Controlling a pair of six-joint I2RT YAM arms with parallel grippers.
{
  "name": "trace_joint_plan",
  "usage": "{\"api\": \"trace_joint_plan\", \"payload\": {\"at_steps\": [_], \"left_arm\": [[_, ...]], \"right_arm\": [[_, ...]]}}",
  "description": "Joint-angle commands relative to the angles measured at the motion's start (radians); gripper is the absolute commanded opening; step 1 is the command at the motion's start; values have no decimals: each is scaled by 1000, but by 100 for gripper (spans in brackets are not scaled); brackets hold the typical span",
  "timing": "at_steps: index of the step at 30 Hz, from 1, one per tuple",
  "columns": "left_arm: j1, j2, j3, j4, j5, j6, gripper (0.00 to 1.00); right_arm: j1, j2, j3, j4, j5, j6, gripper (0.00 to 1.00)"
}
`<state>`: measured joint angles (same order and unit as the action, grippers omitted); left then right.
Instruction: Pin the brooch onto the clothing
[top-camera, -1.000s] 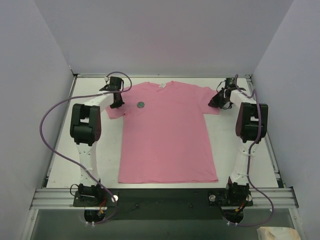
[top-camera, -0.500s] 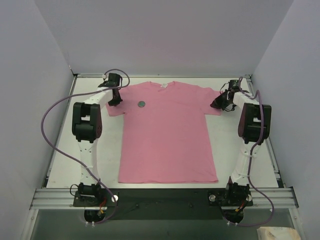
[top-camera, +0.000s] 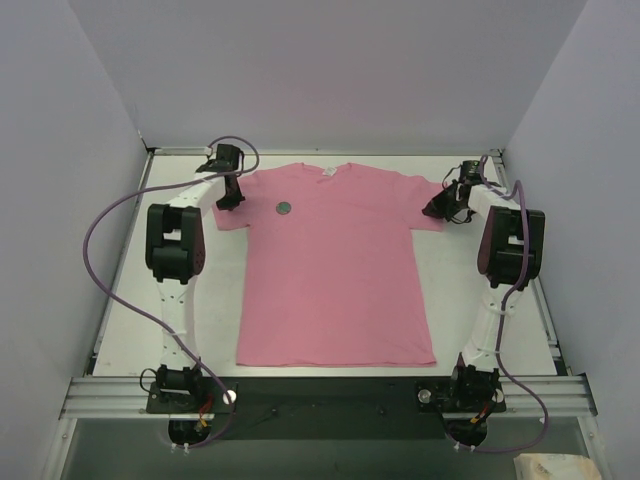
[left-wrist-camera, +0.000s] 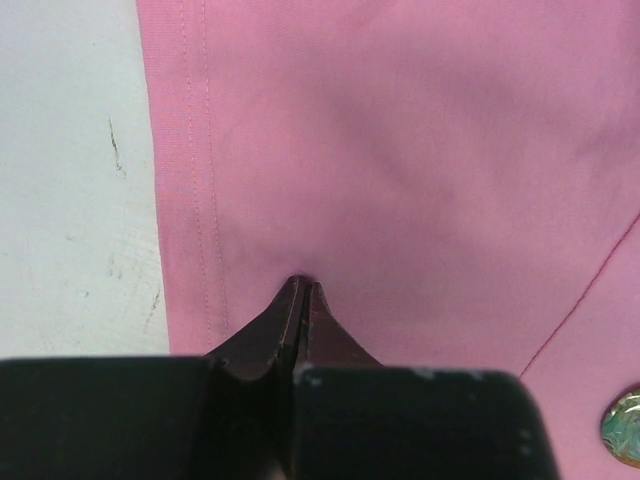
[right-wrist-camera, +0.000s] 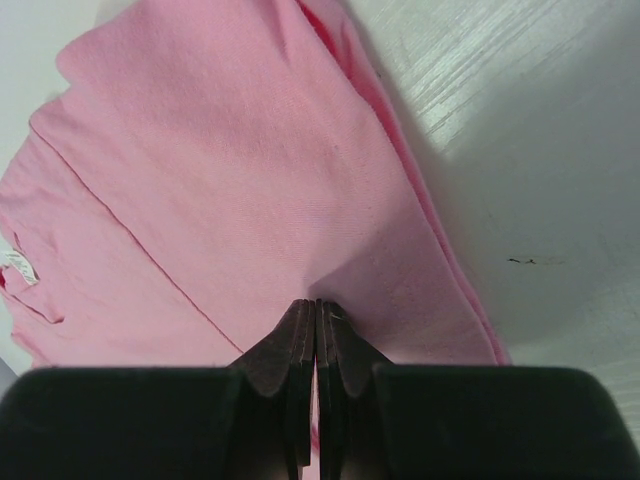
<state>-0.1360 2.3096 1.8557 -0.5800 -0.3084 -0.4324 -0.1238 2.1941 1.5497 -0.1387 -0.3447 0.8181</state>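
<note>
The pink T-shirt (top-camera: 335, 265) lies flat on the table, neckline at the far side. The brooch (top-camera: 283, 208), a small dark greenish disc, rests on the shirt's upper left chest; its edge shows at the lower right of the left wrist view (left-wrist-camera: 622, 426). My left gripper (top-camera: 231, 200) is shut on the fabric of the left sleeve (left-wrist-camera: 300, 200), fingertips pinched together (left-wrist-camera: 302, 287). My right gripper (top-camera: 434, 206) is shut on the fabric of the right sleeve (right-wrist-camera: 250, 180), fingertips together (right-wrist-camera: 317, 305). The white neck label (right-wrist-camera: 17, 264) shows at the left edge.
The white table (top-camera: 130, 300) is boxed in by pale walls on the left, back and right. A metal rail (top-camera: 320, 390) runs along the near edge by the arm bases. Purple cables (top-camera: 95, 260) loop beside each arm.
Both grippers have barely moved, each holding its sleeve; the sleeves look much the same. The brooch has not moved.
</note>
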Motion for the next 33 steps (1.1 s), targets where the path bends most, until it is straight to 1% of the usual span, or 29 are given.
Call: {"api": "trace_joint_plan", "payload": {"at_steps": [1, 3, 6, 10, 13, 14, 15, 16, 17, 18, 20, 21, 23, 24, 25, 26, 27, 29, 30, 32, 33], "left_arm": [[9, -67, -42, 42, 38, 17, 0], [6, -105, -53, 62, 43, 26, 1], [-14, -172, -82, 81, 14, 34, 5], [-48, -265, -133, 104, -14, 46, 16], [-70, -341, -188, 150, -9, 63, 21], [-79, -361, -219, 158, -5, 61, 34], [-82, -401, -236, 170, -3, 63, 37], [-85, -421, -251, 189, 0, 63, 42], [-94, -441, -271, 203, 3, 63, 53], [-99, -481, -304, 215, 17, 64, 54], [-106, -521, -341, 256, 28, 67, 64], [-115, -553, -367, 265, 43, 70, 70], [-123, -587, -391, 285, 57, 70, 78], [-132, -620, -404, 292, 63, 70, 83], [-137, -639, -432, 314, 81, 75, 85], [-140, -660, -449, 325, 92, 77, 86], [-142, -699, -463, 335, 100, 77, 87], [-145, -742, -512, 368, 146, 73, 90], [-146, -784, -529, 382, 161, 72, 90], [-146, -829, -573, 419, 205, 70, 92], [-145, -872, -592, 431, 219, 69, 93]], "right_arm": [[-4, -59, -4, -84, 62, -33, 0], [10, -76, -5, -84, 81, -40, 0], [26, -112, -13, -82, 96, -53, 0], [44, -177, -34, -75, 95, -65, 0], [62, -247, -66, -65, 105, -89, 0], [69, -272, -79, -62, 118, -99, 0], [75, -319, -103, -61, 134, -117, 0], [85, -345, -117, -56, 139, -126, 0], [90, -373, -132, -41, 144, -132, 0], [95, -426, -163, -30, 144, -137, 0], [111, -485, -195, -6, 147, -155, 0], [116, -540, -209, 2, 147, -160, 0], [118, -605, -259, 42, 124, -186, 0], [145, -679, -284, 69, 124, -194, 2], [154, -723, -353, 103, 133, -201, 4], [171, -764, -381, 163, 141, -206, 7], [177, -842, -410, 184, 147, -211, 16], [194, -914, -482, 237, 170, -217, 26], [199, -977, -500, 251, 173, -217, 34], [202, -1029, -543, 274, 170, -221, 44], [205, -1074, -554, 281, 167, -227, 52]]}}
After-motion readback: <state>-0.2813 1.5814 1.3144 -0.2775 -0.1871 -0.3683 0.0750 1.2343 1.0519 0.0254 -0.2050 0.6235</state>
